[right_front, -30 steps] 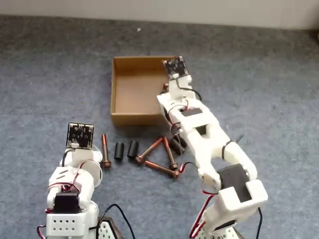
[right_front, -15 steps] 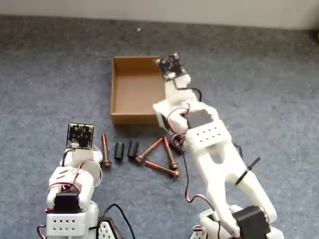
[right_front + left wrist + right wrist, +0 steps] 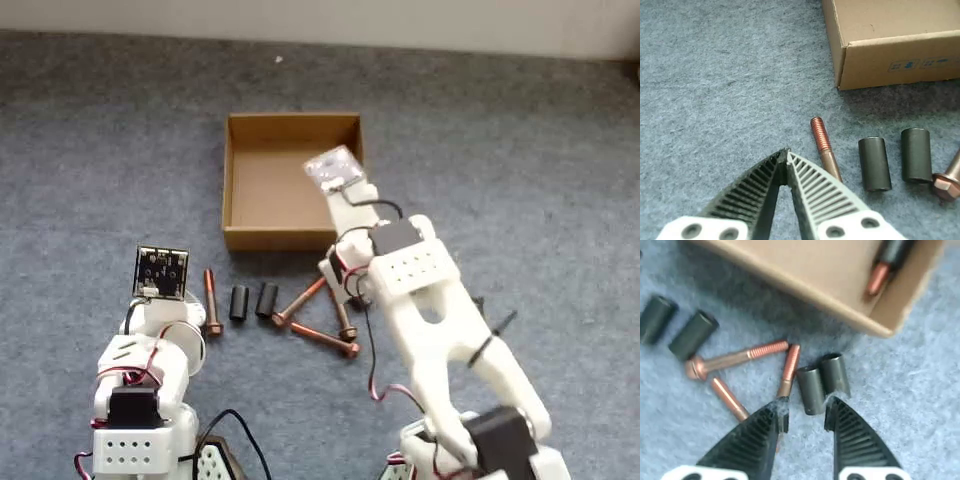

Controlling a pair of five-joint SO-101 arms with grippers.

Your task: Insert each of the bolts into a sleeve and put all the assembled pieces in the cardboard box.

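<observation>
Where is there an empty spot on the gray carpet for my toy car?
Bare carpet lies left of the cardboard box, and also to its right, past the right arm. The strip behind the box is free too. It is crowded in front of the box, where bolts and sleeves lie.

A grey, felt-like mat covers the counter [image 3: 120, 130] under soft, even light; a pale band [image 3: 400, 20] runs along its far edge.
</observation>
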